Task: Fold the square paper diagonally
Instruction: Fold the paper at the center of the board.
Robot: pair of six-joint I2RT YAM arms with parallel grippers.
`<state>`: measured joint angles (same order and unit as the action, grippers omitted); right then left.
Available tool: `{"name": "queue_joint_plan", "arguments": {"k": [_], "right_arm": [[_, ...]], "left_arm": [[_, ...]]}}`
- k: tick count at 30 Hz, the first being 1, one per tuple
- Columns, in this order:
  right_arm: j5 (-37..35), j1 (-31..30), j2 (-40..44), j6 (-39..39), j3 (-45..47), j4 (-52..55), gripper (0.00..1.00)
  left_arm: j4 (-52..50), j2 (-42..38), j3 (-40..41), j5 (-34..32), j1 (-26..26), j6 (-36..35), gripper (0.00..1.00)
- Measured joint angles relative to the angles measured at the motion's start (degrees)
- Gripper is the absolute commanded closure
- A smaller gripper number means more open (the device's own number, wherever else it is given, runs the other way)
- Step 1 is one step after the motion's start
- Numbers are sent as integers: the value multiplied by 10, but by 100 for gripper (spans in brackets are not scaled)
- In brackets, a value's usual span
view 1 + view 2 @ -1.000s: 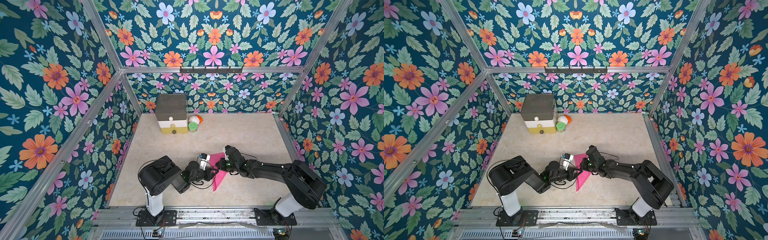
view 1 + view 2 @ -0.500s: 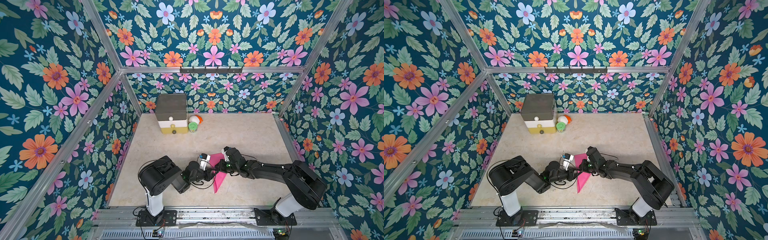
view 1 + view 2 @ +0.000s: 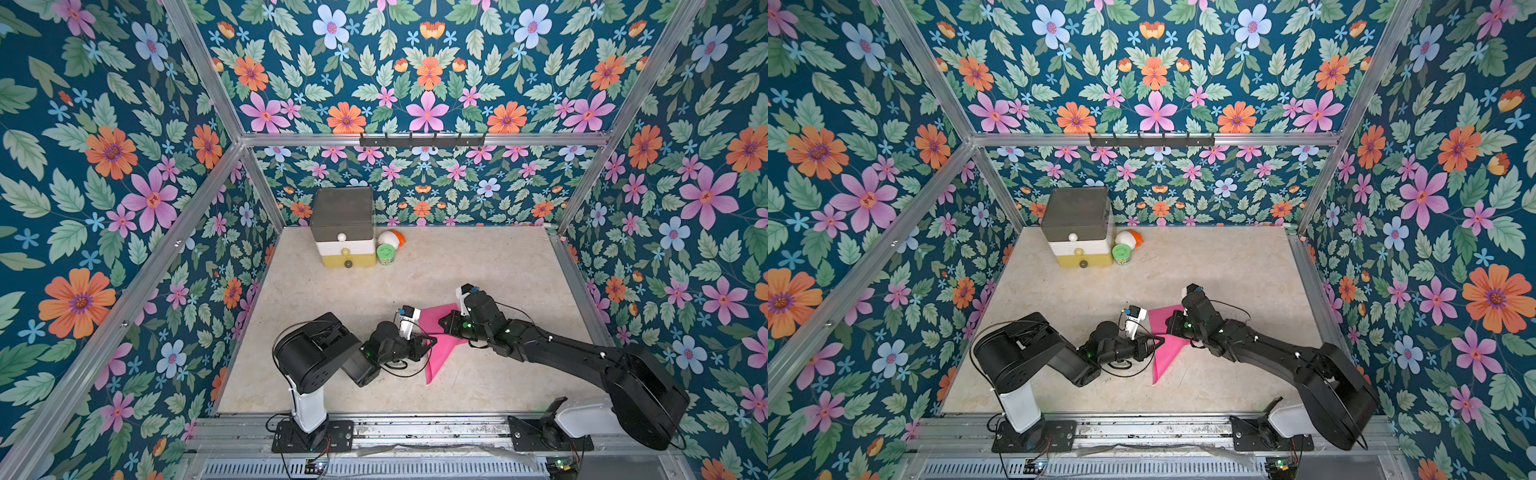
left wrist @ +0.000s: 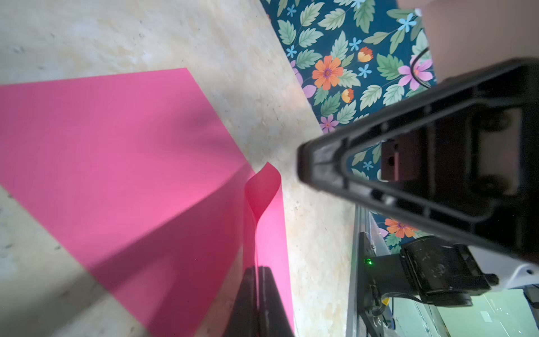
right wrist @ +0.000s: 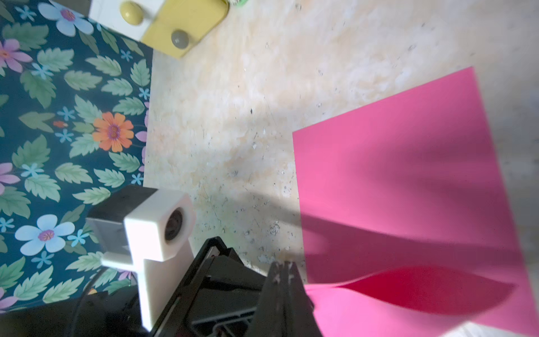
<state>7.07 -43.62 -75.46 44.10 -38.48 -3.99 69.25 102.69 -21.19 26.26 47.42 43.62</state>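
The pink square paper [image 3: 441, 353] [image 3: 1165, 353] lies near the table's front middle, partly folded, with one flap raised. My left gripper [image 3: 432, 340] [image 3: 1160, 340] is at the paper's left edge. In the left wrist view its jaws [image 4: 257, 270] are shut on the upright edge of the paper [image 4: 116, 146]. My right gripper [image 3: 442, 322] [image 3: 1168, 323] is shut just behind it, over the paper's upper part. The right wrist view shows nothing between its closed jaws [image 5: 284, 267], and the curled flap of the paper [image 5: 393, 175] rises beside them.
A stacked drawer unit [image 3: 343, 232] stands at the back left, with a green can [image 3: 386, 253] and a white-and-orange object [image 3: 391, 237] beside it. Floral walls enclose the table on three sides. The two arms' tips are very close together.
My left gripper's jaws have closed onto the paper's raised edge. The left arm has barely moved; the right gripper has moved right and slightly back, and stays shut.
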Motion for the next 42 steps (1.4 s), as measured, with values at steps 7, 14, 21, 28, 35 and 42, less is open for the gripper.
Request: {"name": "queue_joint_plan", "arguments": {"k": [7,14,21,28,35,42], "right_arm": [[-95,-31,222,30,81,67,73],[-116,-57,362,40,106,115,52],[-46,-61,455,20,172,66,1],[-10,-61,490,23,199,-1,1],[33,-65,443,1,178,-52,3],[-16,-66,435,-74,26,76,2]], "left_arm": [[-2,-105,19,1,5,4,100],[-39,-174,13,22,7,-5,100],[-19,-184,9,61,3,52,100],[62,-205,8,106,2,148,100],[91,-237,13,128,0,194,100],[-125,-310,-37,174,-2,113,100]]}}
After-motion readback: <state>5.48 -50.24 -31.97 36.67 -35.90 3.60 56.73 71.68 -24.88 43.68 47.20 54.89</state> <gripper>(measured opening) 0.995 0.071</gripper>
